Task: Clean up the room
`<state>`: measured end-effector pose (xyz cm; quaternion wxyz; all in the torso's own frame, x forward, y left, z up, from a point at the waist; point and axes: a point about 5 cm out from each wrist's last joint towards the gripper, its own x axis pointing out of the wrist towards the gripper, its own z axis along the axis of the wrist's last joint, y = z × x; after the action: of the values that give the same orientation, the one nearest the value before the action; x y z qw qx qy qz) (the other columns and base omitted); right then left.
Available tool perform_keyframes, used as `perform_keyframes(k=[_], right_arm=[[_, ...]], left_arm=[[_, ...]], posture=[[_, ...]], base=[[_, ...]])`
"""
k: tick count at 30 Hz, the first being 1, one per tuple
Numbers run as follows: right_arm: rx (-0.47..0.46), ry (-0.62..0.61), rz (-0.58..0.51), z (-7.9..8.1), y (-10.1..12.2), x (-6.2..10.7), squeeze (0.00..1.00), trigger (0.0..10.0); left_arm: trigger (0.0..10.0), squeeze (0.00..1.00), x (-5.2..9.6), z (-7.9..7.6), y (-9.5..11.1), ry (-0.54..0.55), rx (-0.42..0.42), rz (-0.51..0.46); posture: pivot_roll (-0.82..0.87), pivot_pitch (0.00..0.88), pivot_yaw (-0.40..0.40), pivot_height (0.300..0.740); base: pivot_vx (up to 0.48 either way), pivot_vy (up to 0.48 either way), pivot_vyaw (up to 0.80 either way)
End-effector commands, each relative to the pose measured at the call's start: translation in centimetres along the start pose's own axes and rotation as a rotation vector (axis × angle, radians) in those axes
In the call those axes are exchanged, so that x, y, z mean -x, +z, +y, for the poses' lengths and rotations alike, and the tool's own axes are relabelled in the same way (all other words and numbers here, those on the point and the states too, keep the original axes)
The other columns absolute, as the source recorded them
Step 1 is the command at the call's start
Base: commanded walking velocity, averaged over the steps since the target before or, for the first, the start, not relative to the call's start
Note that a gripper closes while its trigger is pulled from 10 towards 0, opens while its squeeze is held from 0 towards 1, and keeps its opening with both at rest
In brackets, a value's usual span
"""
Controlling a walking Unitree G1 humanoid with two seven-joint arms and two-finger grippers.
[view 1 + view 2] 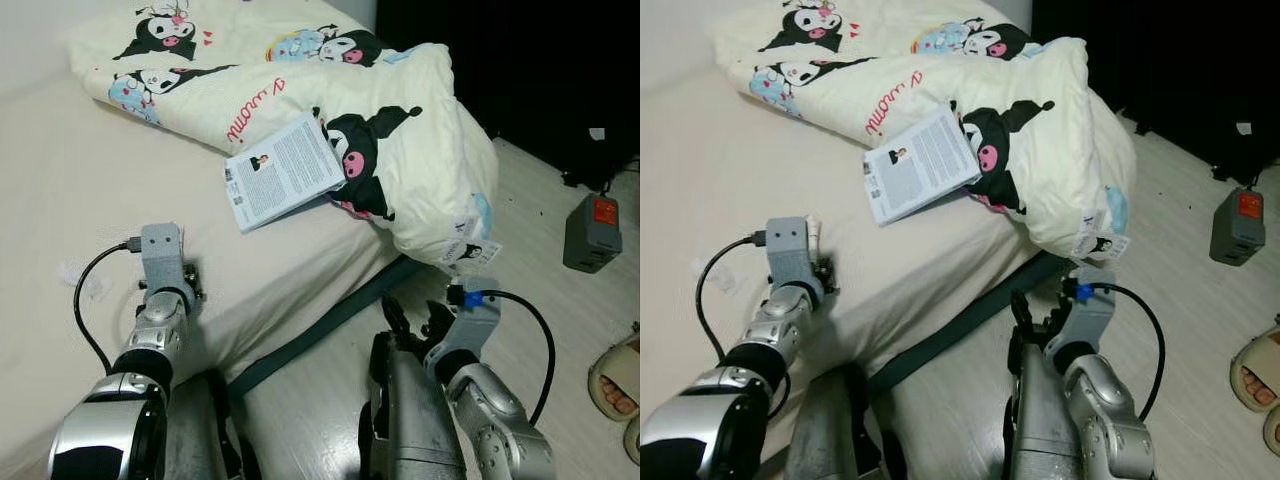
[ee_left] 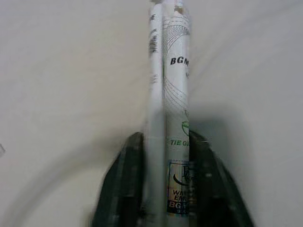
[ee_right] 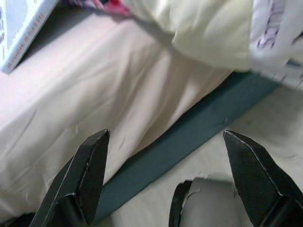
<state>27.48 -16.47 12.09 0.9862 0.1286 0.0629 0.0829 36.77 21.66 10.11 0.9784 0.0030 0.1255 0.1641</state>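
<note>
Left end effector clamps a thin white packet over the bed, evidently for removal; right end effector hangs spread wide, empty, beside the bed's near edge. Book rests unsecured against the duvet.

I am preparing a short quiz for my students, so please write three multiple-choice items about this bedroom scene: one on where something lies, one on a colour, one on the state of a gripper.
1. Where does the closed book lie?
A. on the floor beside the sandal
B. on the bed, partly against the folded comforter
C. inside the right gripper

2. What colour is the button on top of the grey box on the floor?
A. orange-red
B. green
C. white

3. What is the state of the left gripper?
A. open over the bare sheet
B. shut on a thin white printed packet
C. open around the book

Answers:
1. B: the book rests on the sheet with its far edge at the comforter.
2. A: an orange-red patch shows on the top of the box.
3. B: in the left wrist view the two black fingers press the packet from both sides.
</note>
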Motion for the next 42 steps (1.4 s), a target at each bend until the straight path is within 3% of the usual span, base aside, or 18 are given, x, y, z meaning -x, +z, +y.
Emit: perform_keyframes(k=[1,7,8,9,11,13,14,15,16,19,20,22,23,30,31,34,37,42], right_arm=[[-0.022,0.007,0.016,0.3,-0.2,0.2,0.0,10.0],[-0.047,0.078,-0.01,1.5,0.7,-0.1,0.0,10.0],[-0.062,0.101,-0.022,1.9,1.1,-0.3,0.0,10.0],[-0.062,0.101,-0.022,1.9,1.1,-0.3,0.0,10.0],[-0.09,0.145,-0.058,2.5,2.0,-0.8,0.0,10.0],[-0.09,0.145,-0.058,2.5,2.0,-0.8,0.0,10.0],[-0.109,0.173,-0.09,2.8,2.7,-1.0,0.0,10.0],[-0.109,0.173,-0.09,2.8,2.7,-1.0,0.0,10.0],[-0.116,0.203,-0.124,2.9,3.6,-1.4,0.0,10.0],[-0.116,0.203,-0.124,2.9,3.6,-1.4,0.0,10.0],[-0.119,0.229,-0.155,3.1,4.5,-1.8,0.0,10.0],[-0.119,0.229,-0.155,3.1,4.5,-1.8,0.0,10.0],[-0.116,0.251,-0.181,3.1,5.2,-2.4,0.0,10.0],[-0.102,0.283,-0.218,3.3,6.2,-3.4,0.0,10.0],[-0.104,0.283,-0.217,3.3,6.2,-3.5,0.0,10.0],[-0.097,0.273,-0.215,3.2,6.1,-3.6,0.0,10.0],[-0.034,0.303,-0.203,3.2,5.4,-3.2,0.0,10.0],[-0.022,0.335,-0.184,3.6,4.9,-2.8,0.0,10.0]], left_arm=[[0.0,0.0,0.5,2.0,-3.1,0.058,-0.041,0.115],[0.0,0.0,0.3,2.8,-2.6,0.071,-0.013,0.102],[0.0,0.0,0.1,1.6,-1.5,-0.035,0.059,0.065],[0.0,0.0,0.1,1.6,-1.5,-0.035,0.059,0.065],[0.0,0.0,0.1,-0.8,0.9,-0.275,0.196,-0.025],[0.0,0.0,0.1,-0.8,0.9,-0.275,0.196,-0.025],[0.0,0.0,0.5,-1.8,2.2,-0.453,0.251,-0.065],[0.0,0.0,0.5,-1.8,2.2,-0.453,0.251,-0.065],[7.5,0.0,1.4,-2.2,3.5,-0.657,0.264,-0.121],[7.5,0.0,1.4,-2.2,3.5,-0.657,0.264,-0.121],[10.0,0.0,2.7,-2.2,4.8,-0.831,0.28,-0.16],[10.0,0.0,2.7,-2.2,4.8,-0.831,0.28,-0.16],[10.0,0.0,3.4,-2.0,5.7,-0.927,0.269,-0.181],[10.0,0.0,2.2,-0.2,7.6,-0.772,0.255,-0.263],[10.0,0.0,1.2,0.8,8.0,-0.62,0.268,-0.288],[10.0,0.0,0.5,1.7,8.1,-0.487,0.268,-0.295],[10.0,0.0,-0.1,3.5,7.0,-0.252,0.196,-0.245],[10.0,0.0,-0.1,3.6,5.2,-0.196,0.099,-0.137]], posture=[[-0.15,0.458,0.075,0.535],[-0.15,0.451,0.074,0.535],[-0.13,0.426,0.072,0.535],[-0.13,0.426,0.072,0.535],[-0.13,0.408,0.07,0.535],[-0.13,0.408,0.07,0.535],[-0.12,0.383,0.069,0.54],[-0.12,0.383,0.069,0.54],[-0.1,0.337,0.071,0.545],[-0.1,0.337,0.071,0.545],[-0.09,0.312,0.072,0.55],[-0.09,0.312,0.072,0.55],[-0.07,0.264,0.072,0.555],[-0.07,0.226,0.068,0.57],[-0.07,0.21,0.067,0.575],[-0.07,0.204,0.068,0.575],[-0.07,0.2,0.07,0.575],[-0.08,0.207,0.073,0.575]], base=[[0.0,0.0,0.0],[0.0,0.0,0.0],[0.0,0.0,0.0],[0.0,0.0,0.0],[0.0,0.0,0.0],[0.0,0.0,0.0],[0.0,0.0,0.0],[0.0,0.0,0.0],[0.0,0.0,0.0],[0.0,0.0,0.0],[0.0,0.0,0.0],[0.0,0.0,0.0],[0.0,0.0,0.0],[0.0,0.0,0.0],[0.0,0.0,0.0],[0.0,0.0,0.0],[0.0,0.0,0.53],[-0.265,0.0,0.79]])
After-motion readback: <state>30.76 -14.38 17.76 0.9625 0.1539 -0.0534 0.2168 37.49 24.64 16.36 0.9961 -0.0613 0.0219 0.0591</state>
